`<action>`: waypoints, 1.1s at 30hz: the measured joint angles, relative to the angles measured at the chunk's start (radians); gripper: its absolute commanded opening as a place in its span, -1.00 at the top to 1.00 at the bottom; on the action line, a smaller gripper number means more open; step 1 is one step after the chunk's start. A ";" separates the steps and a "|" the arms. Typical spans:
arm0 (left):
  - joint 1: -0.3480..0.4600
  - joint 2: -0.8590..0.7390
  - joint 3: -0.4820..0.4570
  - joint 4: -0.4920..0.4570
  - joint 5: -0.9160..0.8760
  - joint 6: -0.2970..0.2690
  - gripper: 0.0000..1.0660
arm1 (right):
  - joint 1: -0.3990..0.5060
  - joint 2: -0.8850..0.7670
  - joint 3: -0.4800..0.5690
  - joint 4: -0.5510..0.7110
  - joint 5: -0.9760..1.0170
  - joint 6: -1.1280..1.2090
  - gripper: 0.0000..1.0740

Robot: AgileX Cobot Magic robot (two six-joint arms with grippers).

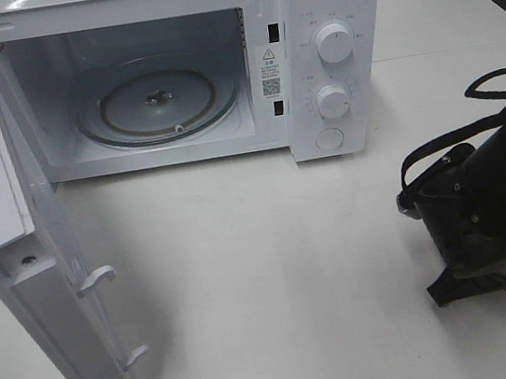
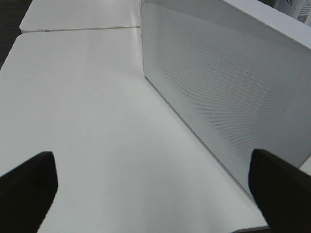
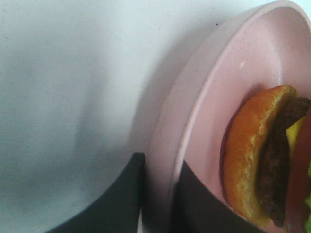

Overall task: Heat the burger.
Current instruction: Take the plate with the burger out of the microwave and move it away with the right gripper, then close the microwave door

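- Burger (image 3: 265, 160) first: it sits on a pink plate (image 3: 214, 92) at the near right edge of the table (image 1: 274, 271). Only the right wrist view shows it.
- Far left: microwave (image 1: 304, 13) stands with its door (image 1: 30, 277) swung fully out toward the near left. The glass turntable (image 1: 156, 104) inside is bare.
- Left gripper (image 2: 155, 194): jaws spread wide, holding nothing, hovering just beside the door's outer face.
- Key relation: the cavity lies left and far from the plate, well apart, with bare table between. The right arm (image 1: 494, 193) is by far the nearer one and would have to carry the plate left and away.
- Right gripper (image 3: 160, 194): jaws narrow, one finger on each side of the plate rim, apparently pinching it. Whether the grip is firm I cannot tell.
- Burger's look: golden-brown bun, dark patty, yellow cheese, a trace of green at the frame edge. It lies inward of the gripped rim and is partly cut off from view.
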 measured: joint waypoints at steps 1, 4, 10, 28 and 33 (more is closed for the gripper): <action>0.000 0.000 0.000 0.000 0.000 0.000 -0.88 | -0.002 0.000 -0.011 0.000 -0.003 0.000 0.59; 0.000 0.000 0.000 0.000 0.000 0.000 -0.88 | -0.002 -0.001 -0.025 0.009 -0.016 -0.018 0.36; 0.000 0.000 0.000 0.000 0.000 0.000 -0.88 | -0.002 -0.044 -0.028 0.064 -0.023 -0.083 0.05; 0.000 0.000 0.000 0.000 0.000 0.000 -0.88 | -0.002 -0.686 -0.027 0.668 -0.131 -0.878 -0.42; 0.000 0.000 0.000 0.000 0.000 0.000 -0.88 | -0.002 -0.798 -0.027 0.814 -0.134 -0.999 -0.45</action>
